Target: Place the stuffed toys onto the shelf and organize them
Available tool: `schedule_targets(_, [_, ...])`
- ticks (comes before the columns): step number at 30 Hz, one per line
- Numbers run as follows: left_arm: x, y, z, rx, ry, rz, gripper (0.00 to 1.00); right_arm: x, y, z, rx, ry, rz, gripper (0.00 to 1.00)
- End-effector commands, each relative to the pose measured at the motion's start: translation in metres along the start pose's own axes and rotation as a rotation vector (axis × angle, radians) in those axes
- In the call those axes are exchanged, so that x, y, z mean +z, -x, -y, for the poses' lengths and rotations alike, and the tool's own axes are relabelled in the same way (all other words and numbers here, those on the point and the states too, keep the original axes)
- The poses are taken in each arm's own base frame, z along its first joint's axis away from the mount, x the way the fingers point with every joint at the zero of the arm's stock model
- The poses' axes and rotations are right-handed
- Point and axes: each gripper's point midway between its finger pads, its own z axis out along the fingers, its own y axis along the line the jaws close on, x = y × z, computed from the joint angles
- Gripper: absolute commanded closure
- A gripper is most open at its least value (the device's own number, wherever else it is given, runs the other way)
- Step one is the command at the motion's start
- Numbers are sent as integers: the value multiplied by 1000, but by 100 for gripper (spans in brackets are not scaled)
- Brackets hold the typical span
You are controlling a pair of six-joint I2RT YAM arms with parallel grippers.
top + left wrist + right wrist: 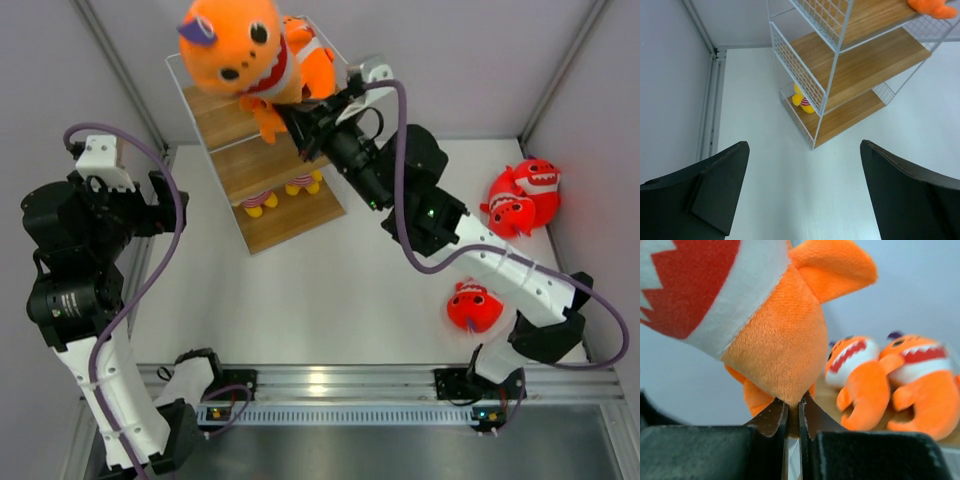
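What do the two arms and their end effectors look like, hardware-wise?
The left arm and right arm: white link shells alternating with black joint housings. A purple cable loops along each. A green light glows on the right arm. The left end effector and right end effector: matte black, flat-faced wedge fingers.

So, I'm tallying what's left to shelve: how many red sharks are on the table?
3. Two red sharks lie pressed together by the right wall; a third lies alone nearer the front, beside the right arm. The arm could hide more.
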Motion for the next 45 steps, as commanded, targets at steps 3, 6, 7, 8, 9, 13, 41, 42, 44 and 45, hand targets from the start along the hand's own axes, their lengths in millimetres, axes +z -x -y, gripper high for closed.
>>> schedule_targets(3, [3,-5,-19,19,93,-1,2,38,28,38,-196,-263,88,100])
schedule_targets(6, [4,-6,-16,20,79,-5,2,62,31,41,-251,-325,117,100])
schedule_targets(7, [4,-6,-16,20,79,-5,2,66,33,44,-258,-347,140,100])
schedule_targets(8, [4,-6,-17,24,79,-7,2,72,21,50,-290,-384,136,100])
schedule_targets(9, [5,-6,-17,25,79,-9,2,74,17,51,-297,-400,142,100])
schedule_targets(13, [9,-10,-17,21,69,-23,2,84,-4,53,-293,-411,138,100])
schedule_targets(41, [20,62,-31,63,123,160,8,108,-90,56,-152,-462,97,100])
schedule_targets(42, [23,76,-33,67,127,185,12,108,-92,56,-150,-458,94,100])
schedule_targets(44, [25,96,-20,79,49,232,14,109,-95,54,-146,-447,88,99])
schedule_targets(45, [31,106,-13,96,-5,247,15,109,-95,54,-146,-447,87,99])
